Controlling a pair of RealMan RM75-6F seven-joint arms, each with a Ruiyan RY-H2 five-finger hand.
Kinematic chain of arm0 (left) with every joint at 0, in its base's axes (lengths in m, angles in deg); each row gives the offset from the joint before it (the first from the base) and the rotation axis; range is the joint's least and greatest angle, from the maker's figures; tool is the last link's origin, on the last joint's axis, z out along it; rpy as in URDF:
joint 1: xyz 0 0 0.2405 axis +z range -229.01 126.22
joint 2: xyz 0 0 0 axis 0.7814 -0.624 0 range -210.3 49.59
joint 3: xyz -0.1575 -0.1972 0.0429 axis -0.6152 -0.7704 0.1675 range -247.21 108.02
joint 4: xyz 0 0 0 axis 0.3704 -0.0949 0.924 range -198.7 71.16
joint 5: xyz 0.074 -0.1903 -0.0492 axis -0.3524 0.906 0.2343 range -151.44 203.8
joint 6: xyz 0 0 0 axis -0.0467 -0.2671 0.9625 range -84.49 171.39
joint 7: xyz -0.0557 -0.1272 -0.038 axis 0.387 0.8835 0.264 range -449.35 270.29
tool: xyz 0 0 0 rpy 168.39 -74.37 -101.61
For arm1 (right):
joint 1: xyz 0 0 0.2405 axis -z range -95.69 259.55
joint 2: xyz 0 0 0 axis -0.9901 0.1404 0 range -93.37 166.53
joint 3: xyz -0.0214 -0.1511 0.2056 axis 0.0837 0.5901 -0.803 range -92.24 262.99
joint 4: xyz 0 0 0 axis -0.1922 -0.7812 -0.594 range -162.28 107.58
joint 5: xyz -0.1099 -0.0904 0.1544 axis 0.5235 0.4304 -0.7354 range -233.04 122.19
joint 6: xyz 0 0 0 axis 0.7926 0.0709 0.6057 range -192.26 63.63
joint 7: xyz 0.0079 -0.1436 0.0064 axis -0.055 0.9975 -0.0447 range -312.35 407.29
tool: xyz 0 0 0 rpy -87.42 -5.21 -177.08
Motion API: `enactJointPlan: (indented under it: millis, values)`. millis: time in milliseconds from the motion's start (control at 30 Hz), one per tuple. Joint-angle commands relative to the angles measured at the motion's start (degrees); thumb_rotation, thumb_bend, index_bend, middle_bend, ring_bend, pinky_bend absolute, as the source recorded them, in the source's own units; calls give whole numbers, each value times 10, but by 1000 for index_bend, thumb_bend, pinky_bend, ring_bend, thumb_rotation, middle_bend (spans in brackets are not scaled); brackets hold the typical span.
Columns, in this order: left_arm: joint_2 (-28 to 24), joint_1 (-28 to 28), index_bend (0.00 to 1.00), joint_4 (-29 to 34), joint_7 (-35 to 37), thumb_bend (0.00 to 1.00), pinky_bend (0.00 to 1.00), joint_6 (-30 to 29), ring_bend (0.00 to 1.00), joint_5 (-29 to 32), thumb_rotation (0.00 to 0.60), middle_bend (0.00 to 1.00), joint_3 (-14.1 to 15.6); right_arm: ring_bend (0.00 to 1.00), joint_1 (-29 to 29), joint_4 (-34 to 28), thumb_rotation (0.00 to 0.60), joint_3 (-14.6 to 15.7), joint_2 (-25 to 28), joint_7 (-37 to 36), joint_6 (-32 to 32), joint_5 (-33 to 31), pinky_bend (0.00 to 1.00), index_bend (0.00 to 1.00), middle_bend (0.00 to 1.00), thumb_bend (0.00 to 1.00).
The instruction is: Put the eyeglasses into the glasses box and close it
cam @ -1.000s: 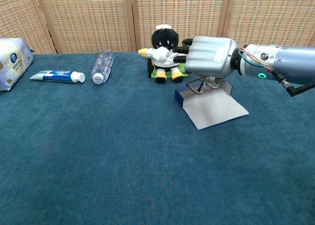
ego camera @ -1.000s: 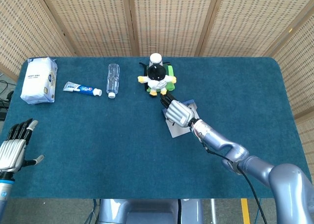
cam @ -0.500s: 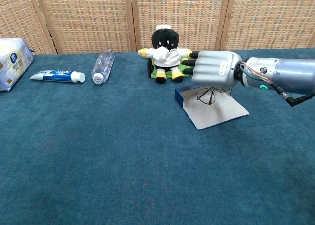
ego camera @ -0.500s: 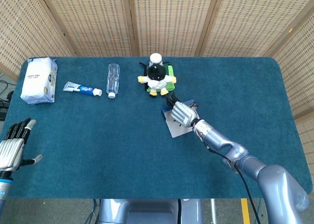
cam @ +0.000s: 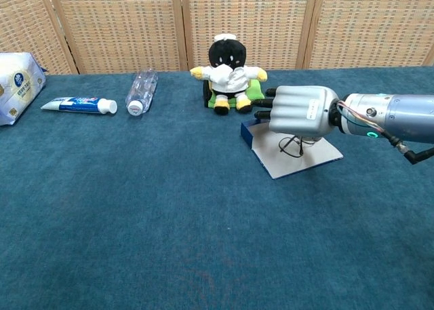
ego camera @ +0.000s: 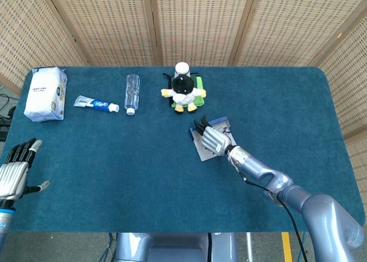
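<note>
Just under the right hand [cam: 298, 110], eyeglasses [cam: 293, 146] (grip unclear), over open glasses box [cam: 298, 159]

Clearance around the glasses box [cam: 293, 154]

The plush toy [cam: 227, 64] stands just behind the box at its left and leaves the rear right open. The right hand [cam: 302, 111] covers the box from above. Table [cam: 169, 215] surface in front of and left of the box is open; bottle [cam: 141, 90], toothpaste [cam: 78, 105] and tissue pack [cam: 17, 76] lie well apart at rear left.

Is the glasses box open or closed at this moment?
Open: the glasses box lies spread flat, its raised wall showing, under the right hand.
</note>
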Motion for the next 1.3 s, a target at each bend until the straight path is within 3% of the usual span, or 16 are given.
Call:
enactJointPlan:
  millis: [33, 233, 400, 533, 667, 733, 900, 1100, 1300]
  values:
    - [0, 0, 0, 1, 0, 27, 0, 0, 0, 0, 600, 0, 0, 14, 2, -4, 600, -1, -4, -5, 3, -6, 181, 599, 172, 517]
    - [-1, 0, 0, 1, 1, 27, 0, -1, 0, 0, 600, 0, 0, 14, 2, -2, 600, -13, -16, 5, 6, -22, 182, 594, 172, 498]
    - [-1, 0, 0, 1, 1, 27, 0, -1, 0, 0, 600, 0, 0, 22, 8, 10, 600, -33, -34, 26, 4, -49, 182, 496, 160, 466]
    - [-1, 0, 0, 1, 1, 27, 0, 0, 0, 0, 600, 0, 1, 23, 15, 17, 600, -55, -50, 33, -11, -74, 182, 312, 93, 440]
    - [-1, 0, 0, 0, 1, 27, 0, -1, 0, 1, 600, 0, 1, 13, 19, 16, 600, -76, -59, 46, -18, -101, 182, 75, 0, 258]
    - [-1, 0, 0, 0, 1, 27, 0, -1, 0, 1, 600, 0, 1, 6, 22, 15, 600, -86, -63, 58, -20, -114, 183, 20, 0, 198]
    - [0, 0, 0, 0, 0, 27, 0, 0, 0, 1, 600, 0, 2, 0, 29, 2, 600, -104, -71, 78, -28, -143, 182, 0, 0, 98]
    - [0, 0, 0, 0, -1, 27, 0, 0, 0, 2, 600, 0, 1, 0, 30, -14, 600, -112, -69, 94, -36, -157, 183, 0, 0, 105]
    - [0, -1, 0, -1, -1, 27, 0, 3, 0, 3, 600, 0, 2, 0, 38, -72, 600, -122, -42, 87, -49, -175, 180, 0, 0, 105]
